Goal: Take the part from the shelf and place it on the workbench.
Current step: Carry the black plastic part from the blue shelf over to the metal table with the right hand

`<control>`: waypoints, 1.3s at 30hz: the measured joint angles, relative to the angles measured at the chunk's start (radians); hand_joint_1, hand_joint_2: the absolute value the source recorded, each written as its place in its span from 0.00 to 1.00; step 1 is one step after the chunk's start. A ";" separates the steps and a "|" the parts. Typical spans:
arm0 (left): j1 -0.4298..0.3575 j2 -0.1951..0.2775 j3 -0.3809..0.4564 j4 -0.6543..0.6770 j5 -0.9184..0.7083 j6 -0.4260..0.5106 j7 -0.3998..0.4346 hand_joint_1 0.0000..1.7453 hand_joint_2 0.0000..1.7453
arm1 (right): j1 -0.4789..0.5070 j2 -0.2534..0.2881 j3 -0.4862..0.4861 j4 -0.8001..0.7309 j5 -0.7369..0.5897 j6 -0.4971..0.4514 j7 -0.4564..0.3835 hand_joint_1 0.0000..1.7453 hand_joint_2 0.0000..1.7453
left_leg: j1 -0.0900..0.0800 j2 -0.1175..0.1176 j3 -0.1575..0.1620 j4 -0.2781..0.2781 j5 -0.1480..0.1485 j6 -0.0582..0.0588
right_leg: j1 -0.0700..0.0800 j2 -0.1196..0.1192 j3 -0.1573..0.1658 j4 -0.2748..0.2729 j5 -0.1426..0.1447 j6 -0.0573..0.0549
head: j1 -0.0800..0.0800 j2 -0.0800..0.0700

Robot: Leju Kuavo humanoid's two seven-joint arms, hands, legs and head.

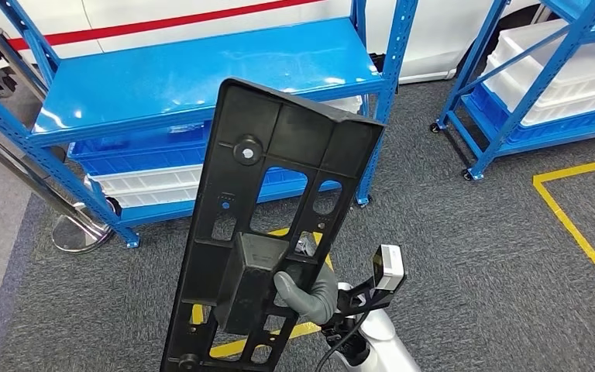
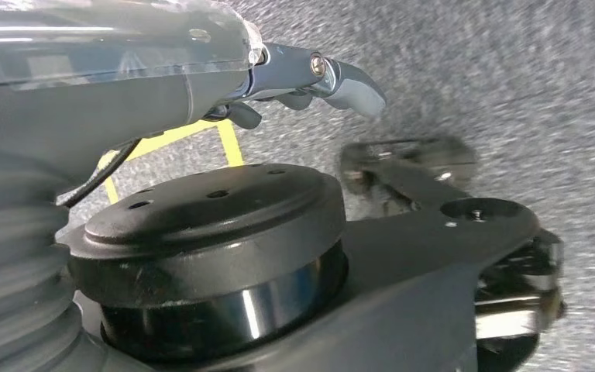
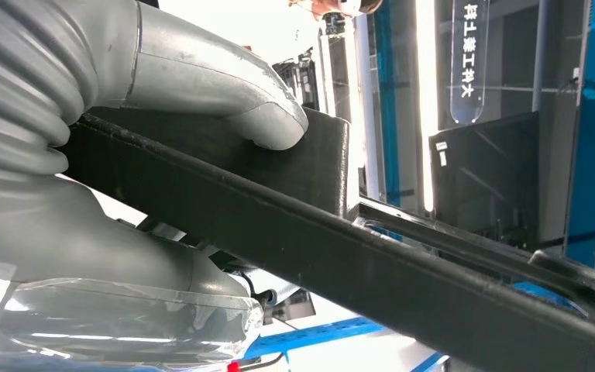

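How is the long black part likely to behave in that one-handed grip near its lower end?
The black part looks like stiff ribbed plastic, unlikely to flex. Probably light, given its cutouts. The right hand holds it low, so the long upper end may lever or swing.

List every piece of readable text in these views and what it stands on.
One text: white characters on a hanging blue banner in the right wrist view, seen turned and too blurred to read surely.
The black part, gripped by the right hand, bears no readable marking.
The shelf shows none.

The right hand [image 1: 310, 293] is raised with its fingers [image 3: 267, 124] clamped, while the left hand [image 2: 310, 81] hangs with open fingers.
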 joint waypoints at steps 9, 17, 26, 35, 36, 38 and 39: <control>-0.006 0.003 -0.013 0.000 -0.007 0.000 0.003 0.00 1.00 | 0.008 0.000 -0.001 -0.016 0.002 -0.001 -0.001 1.00 1.00 | -0.021 -0.035 0.260 -0.329 0.074 0.046 | -0.002 0.039 -0.072 -0.025 0.111 0.031 | 0.000 0.000; -0.004 0.003 -0.018 0.000 -0.018 -0.006 0.006 0.00 1.00 | 0.018 -0.007 -0.002 -0.016 0.011 -0.011 -0.001 1.00 1.00 | -0.016 0.027 0.139 -0.323 0.171 0.054 | -0.010 0.006 -0.096 0.240 -0.054 0.061 | 0.002 0.000; -0.003 0.001 -0.029 0.000 -0.028 -0.001 0.014 0.00 1.00 | 0.023 -0.011 -0.003 -0.031 0.014 -0.018 -0.003 1.00 1.00 | -0.009 0.040 0.064 -0.250 0.170 0.006 | -0.002 -0.019 0.082 -0.028 -0.055 0.012 | 0.003 0.000; 0.002 0.001 -0.037 0.000 -0.032 -0.001 0.010 0.00 1.00 | 0.031 -0.011 -0.003 -0.037 0.017 -0.030 -0.002 1.00 1.00 | 0.009 -0.020 0.134 -0.216 0.119 -0.012 | -0.006 0.025 0.044 -0.024 -0.022 0.013 | 0.003 0.000; 0.003 0.001 -0.037 0.000 -0.032 -0.002 0.009 0.00 1.00 | 0.031 -0.011 -0.003 -0.040 0.018 -0.031 -0.002 1.00 1.00 | 0.008 -0.028 0.160 -0.262 0.126 -0.009 | -0.006 0.030 0.041 -0.023 -0.019 0.019 | 0.003 0.000; 0.004 0.001 -0.037 0.000 -0.032 -0.004 0.007 0.00 1.00 | 0.032 -0.011 -0.003 -0.045 0.019 -0.033 -0.002 1.00 1.00 | 0.004 -0.035 0.175 -0.292 0.122 -0.002 | -0.007 0.039 0.035 -0.024 -0.011 0.033 | 0.003 0.000; 0.004 0.001 -0.037 0.000 -0.032 -0.004 0.007 0.00 1.00 | 0.032 -0.011 -0.003 -0.046 0.019 -0.033 -0.002 1.00 1.00 | 0.004 -0.032 0.174 -0.297 0.123 0.002 | -0.007 0.043 0.033 -0.025 -0.008 0.039 | 0.003 0.000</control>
